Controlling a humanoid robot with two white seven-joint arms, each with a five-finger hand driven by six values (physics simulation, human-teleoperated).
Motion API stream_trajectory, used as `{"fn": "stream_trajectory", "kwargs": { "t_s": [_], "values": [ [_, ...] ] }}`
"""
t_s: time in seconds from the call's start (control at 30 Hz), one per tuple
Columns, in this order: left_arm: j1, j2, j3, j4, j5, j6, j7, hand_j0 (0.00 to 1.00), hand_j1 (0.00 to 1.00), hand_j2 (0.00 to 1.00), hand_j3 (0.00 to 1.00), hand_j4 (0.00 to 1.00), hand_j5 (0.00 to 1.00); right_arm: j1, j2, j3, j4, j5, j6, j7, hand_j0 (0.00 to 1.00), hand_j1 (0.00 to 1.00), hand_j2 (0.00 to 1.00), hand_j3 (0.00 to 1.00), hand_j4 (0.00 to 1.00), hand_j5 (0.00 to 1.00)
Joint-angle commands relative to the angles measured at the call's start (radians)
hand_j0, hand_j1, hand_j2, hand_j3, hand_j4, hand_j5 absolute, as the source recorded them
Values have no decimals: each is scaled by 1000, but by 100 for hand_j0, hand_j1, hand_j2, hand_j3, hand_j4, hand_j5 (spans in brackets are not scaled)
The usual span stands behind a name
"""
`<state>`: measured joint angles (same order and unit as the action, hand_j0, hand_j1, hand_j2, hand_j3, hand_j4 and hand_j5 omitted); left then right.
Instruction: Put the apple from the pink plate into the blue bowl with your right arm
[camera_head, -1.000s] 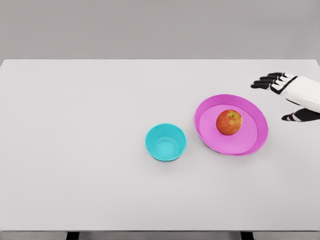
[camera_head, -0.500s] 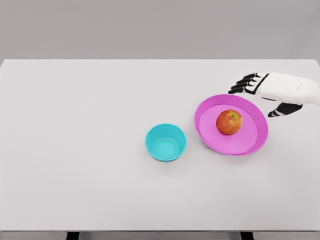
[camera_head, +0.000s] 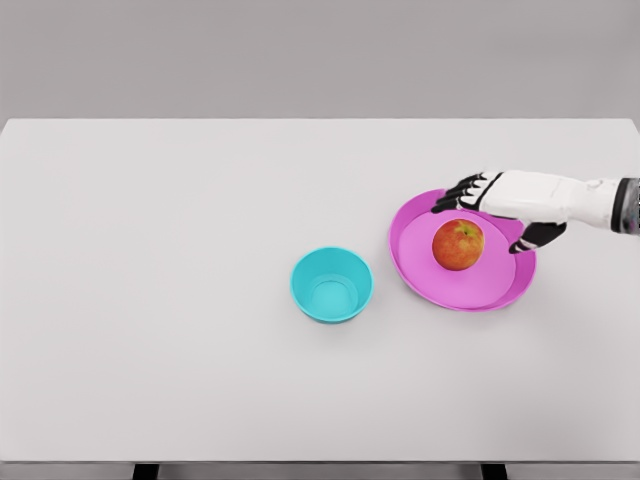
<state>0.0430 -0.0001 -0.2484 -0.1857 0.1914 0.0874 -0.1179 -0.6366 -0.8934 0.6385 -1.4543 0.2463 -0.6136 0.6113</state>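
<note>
Red-and-yellow apple (camera_head: 458, 245) sits inside the pink plate (camera_head: 425, 268), right of centre on the white bench (camera_head: 180, 300). It is near round, so no long axis can be stated; stem and its direction are too small to make out. Right hand (camera_head: 497, 208) hovers over the plate's far rim, just above and right of the apple, fingers (camera_head: 458, 194) spread towards the left, thumb (camera_head: 534, 238) lowered on the near side, holding nothing. Contact with the apple cannot be confirmed. Its forearm is cut off at the right edge. Blue bowl (camera_head: 332, 285) stands just left of the plate, apart from it.
</note>
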Motion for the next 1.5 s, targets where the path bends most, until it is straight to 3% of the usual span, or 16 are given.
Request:
{"fn": "stream_trajectory", "kwargs": {
  "t_s": [0.0, 0.1, 0.53, 1.03, 1.07, 1.1, 1.13, 1.23, 1.47],
  "values": [
    [0, 0, 0, 0, 0, 0, 0, 100, 100, 100, 100, 100, 100, 0, 4, 29, 18, -5, 3, 0, 100, 100, 100, 100, 100, 100],
    [0, 0, 0, 0, 0, 0, 0, 100, 100, 100, 100, 100, 100, -41, 30, 76, 41, -5, 3, 0, 100, 100, 100, 100, 100, 100],
    [0, 0, 0, 0, 0, 0, 0, 100, 100, 100, 100, 100, 100, -78, 63, 168, 104, -4, 3, 0, 100, 100, 100, 100, 100, 100],
    [0, 0, 0, 0, 0, 0, 0, 100, 100, 100, 100, 100, 100, -91, 86, 181, 157, -4, 3, 0, 100, 100, 100, 100, 100, 100],
    [0, 0, 0, 0, 0, 0, 0, 100, 100, 100, 100, 100, 100, -91, 86, 182, 157, -4, 3, 0, 88, 88, 88, 88, 88, 88],
    [0, 0, 0, 0, 0, 0, 0, 100, 100, 100, 100, 100, 100, -91, 86, 187, 155, -4, 3, 0, 68, 68, 68, 68, 68, 68],
    [0, 0, 0, 0, 0, 0, 0, 100, 100, 100, 100, 100, 100, -92, 86, 187, 155, -4, 3, 0, 59, 59, 59, 59, 59, 59],
    [0, 0, 0, 0, 0, 0, 0, 100, 100, 100, 100, 100, 100, -91, 86, 188, 155, -4, 3, 0, 50, 50, 50, 50, 50, 50],
    [0, 0, 0, 0, 0, 0, 0, 100, 100, 100, 100, 100, 100, -94, 86, 187, 149, -4, 3, 0, 45, 45, 45, 45, 45, 45]
  ]
}}
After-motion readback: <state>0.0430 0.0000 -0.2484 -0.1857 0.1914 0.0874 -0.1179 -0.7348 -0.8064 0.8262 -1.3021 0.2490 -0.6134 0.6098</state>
